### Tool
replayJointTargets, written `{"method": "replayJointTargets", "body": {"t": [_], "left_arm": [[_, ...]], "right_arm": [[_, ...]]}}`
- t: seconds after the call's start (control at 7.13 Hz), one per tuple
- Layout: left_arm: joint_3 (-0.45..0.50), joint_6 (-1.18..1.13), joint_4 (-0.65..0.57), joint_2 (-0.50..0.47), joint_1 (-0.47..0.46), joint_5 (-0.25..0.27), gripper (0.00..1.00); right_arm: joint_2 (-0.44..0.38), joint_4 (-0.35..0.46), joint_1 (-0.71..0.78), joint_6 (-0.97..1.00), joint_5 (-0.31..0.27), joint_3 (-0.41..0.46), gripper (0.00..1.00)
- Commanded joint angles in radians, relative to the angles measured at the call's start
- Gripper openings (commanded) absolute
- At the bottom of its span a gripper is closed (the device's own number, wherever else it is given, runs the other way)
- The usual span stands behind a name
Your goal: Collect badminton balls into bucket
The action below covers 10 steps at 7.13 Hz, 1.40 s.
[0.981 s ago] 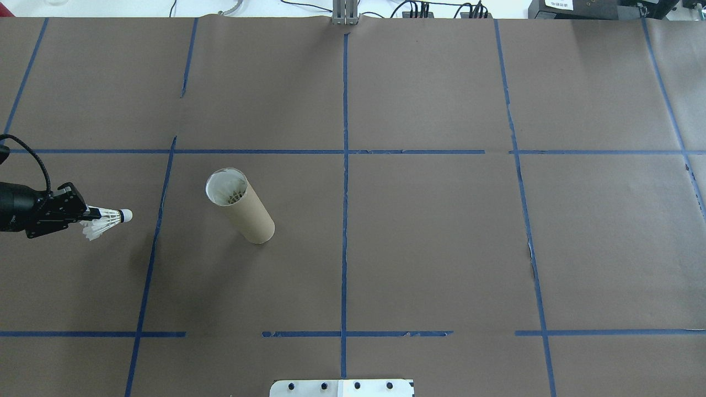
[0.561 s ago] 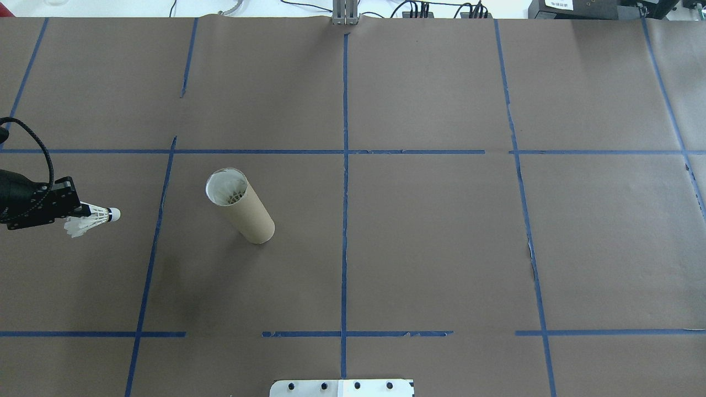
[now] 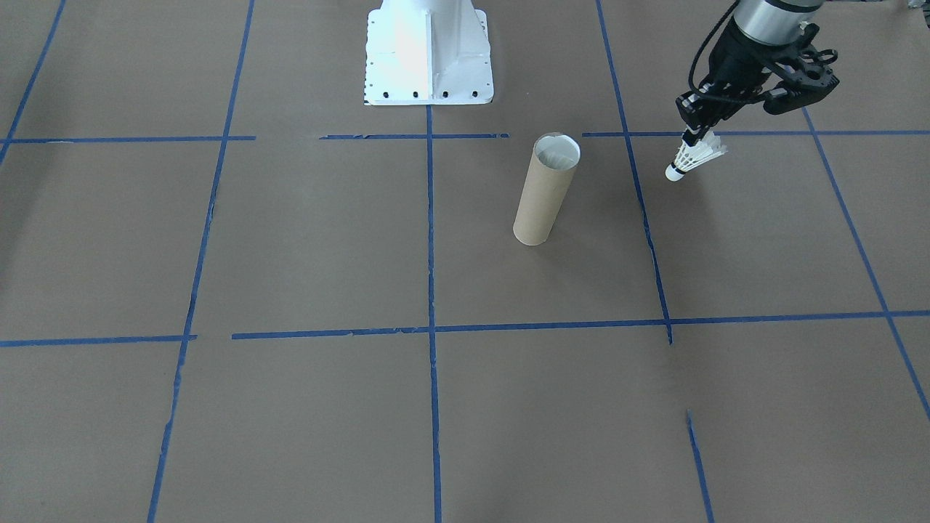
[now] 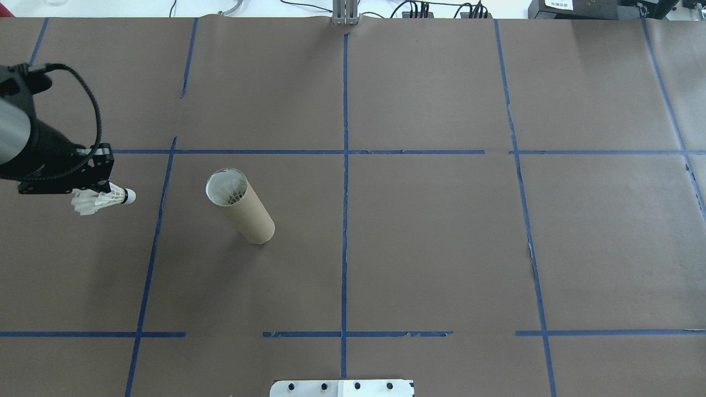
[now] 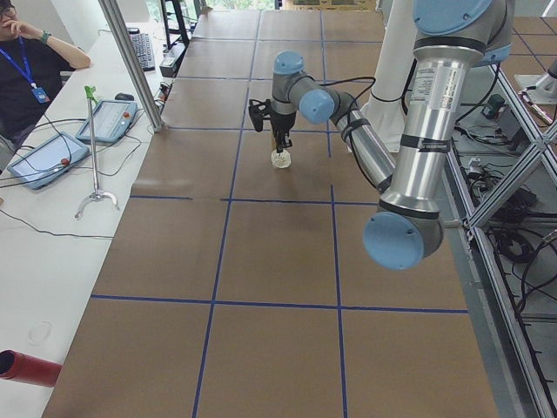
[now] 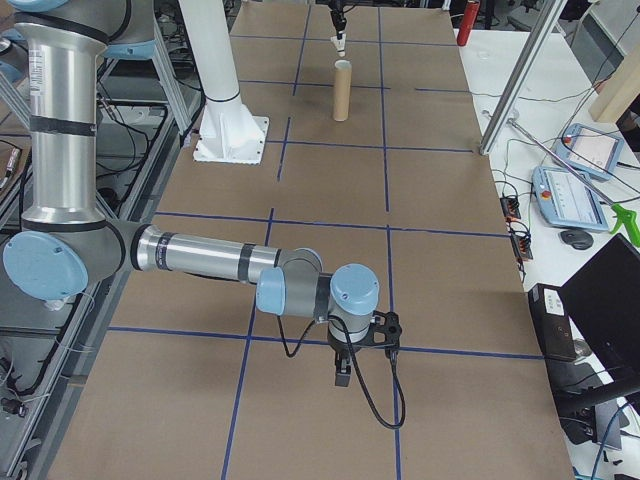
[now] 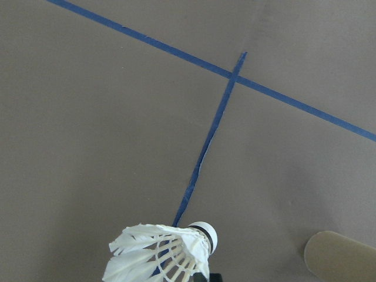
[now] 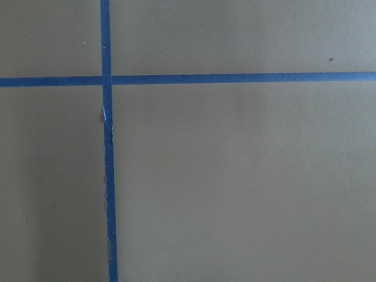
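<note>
Paper (image 4: 430,248), brown with blue tape lines (image 4: 345,165), covers the table.

My right claw (image 6: 342,377) shows only in the right-side view, jaw state unreadable. Shuttlecock (image 7: 161,254) skirt cut off by the left wrist view's bottom edge; tube (image 7: 342,256) clipped at its corner. Tube contents (image 4: 234,194): white feathers.

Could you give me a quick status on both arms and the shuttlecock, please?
Left tool shut on shuttlecock, held off the table. Right tool idle, state unclear. Tube upright, feathers inside. Path clear.
</note>
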Motion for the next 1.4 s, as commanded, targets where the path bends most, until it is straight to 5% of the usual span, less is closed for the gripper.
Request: {"method": "replayJointTargets", "body": {"t": [0.0, 0.28, 0.42, 0.84, 1.26], "left_arm": [[0.003, 0.033, 0.460, -0.355, 0.006, 0.060, 0.00], [0.041, 0.033, 0.595, -0.485, 0.039, 0.071, 0.00], [0.081, 0.033, 0.633, -0.521, 0.062, 0.118, 0.00], [0.304, 0.030, 0.660, -0.699, 0.084, 0.136, 0.00], [0.403, 0.021, 0.666, -0.747, 0.142, 0.137, 0.00]], "right_arm": [[0.000, 0.000, 0.000, 0.000, 0.001, 0.000, 1.00], [-0.001, 0.000, 0.000, 0.000, 0.000, 0.000, 1.00], [0.000, 0.000, 0.000, 0.000, 0.000, 0.000, 1.00], [0.000, 0.000, 0.000, 0.000, 0.000, 0.000, 1.00], [0.000, 0.000, 0.000, 0.000, 0.000, 0.000, 1.00]]}}
